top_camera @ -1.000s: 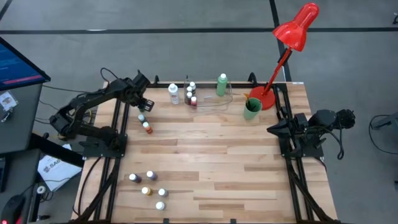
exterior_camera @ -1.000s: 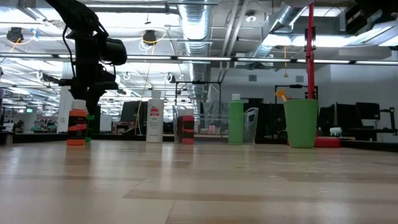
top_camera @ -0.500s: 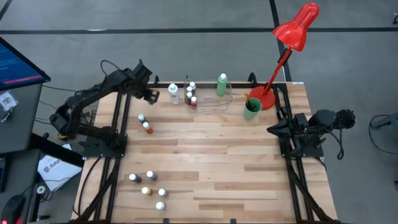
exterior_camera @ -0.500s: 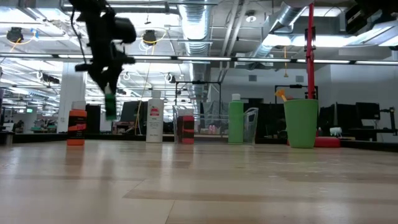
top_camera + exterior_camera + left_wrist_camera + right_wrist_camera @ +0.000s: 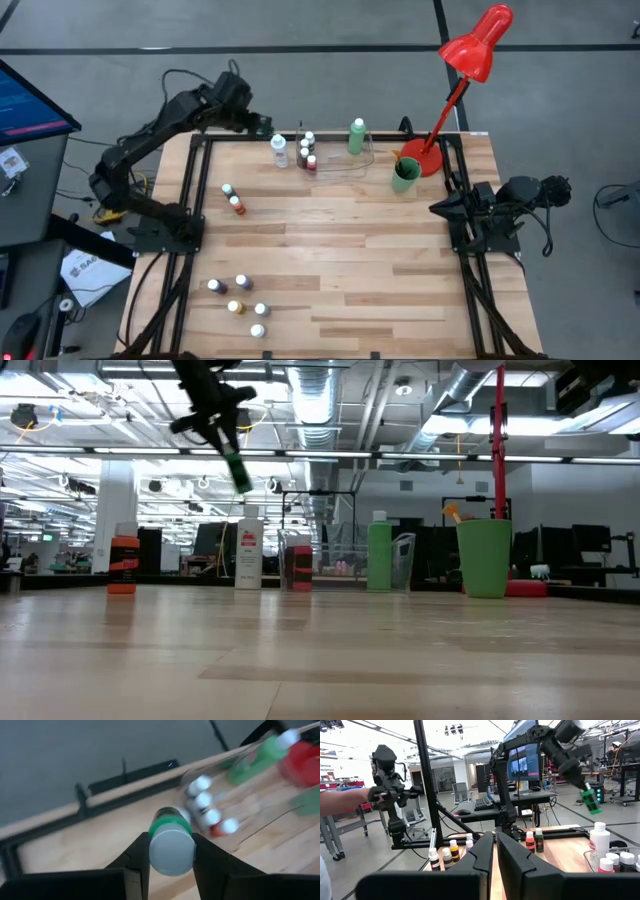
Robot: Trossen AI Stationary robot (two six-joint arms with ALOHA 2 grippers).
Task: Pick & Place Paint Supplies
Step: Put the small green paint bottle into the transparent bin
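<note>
While aloft, left claw (image 5: 170, 851) grips dark-labelled green bottle (image 5: 171, 845).

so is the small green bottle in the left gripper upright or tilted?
Tilted. The green bottle hangs slanted in the left gripper, high above the table.

Lighting: bright, even overhead light in the high view; pale wooden slatted surface (image 5: 330, 250) evenly lit, with short, soft shadows beside the small bottles. Low view: strong backlight from rows of ceiling tube lights (image 5: 330, 455); standing objects show their colours clearly against it. Blur: left wrist view heavily smeared, the small green bottle with white cap (image 5: 171, 845) soft, the cluster of white-capped bottles (image 5: 210, 812) streaked. Right wrist view: glare from ceiling lights, near fingers out of focus.
</note>
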